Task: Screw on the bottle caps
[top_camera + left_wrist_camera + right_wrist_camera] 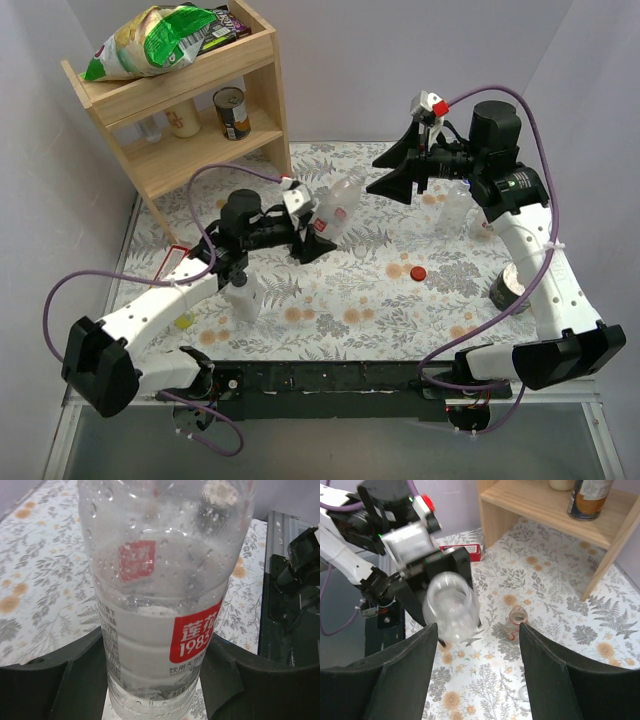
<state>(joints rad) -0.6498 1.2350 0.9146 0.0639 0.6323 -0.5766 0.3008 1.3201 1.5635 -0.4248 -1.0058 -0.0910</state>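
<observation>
A labelled bottle (160, 605), clear with drops inside and a red-and-white label, is clamped in the left tool (155, 677) and tilted above the bench. A second bottle (245, 297) stands upright nearby. One red cap (418, 271) lies flat, well apart.

— What does the room look like?
— Plain pale walls (420, 50) close in at the back and on both sides, in soft, even light.
— And the furniture?
— A table with a white cloth printed with grey ferns and orange flowers (370, 300). At its far left corner stands a small shelf unit of light bare wood (200, 150), set at an angle. It has a crinkled green-and-white snack bag (150, 40) on top and a tin can (232, 112) on the shelf below.
</observation>
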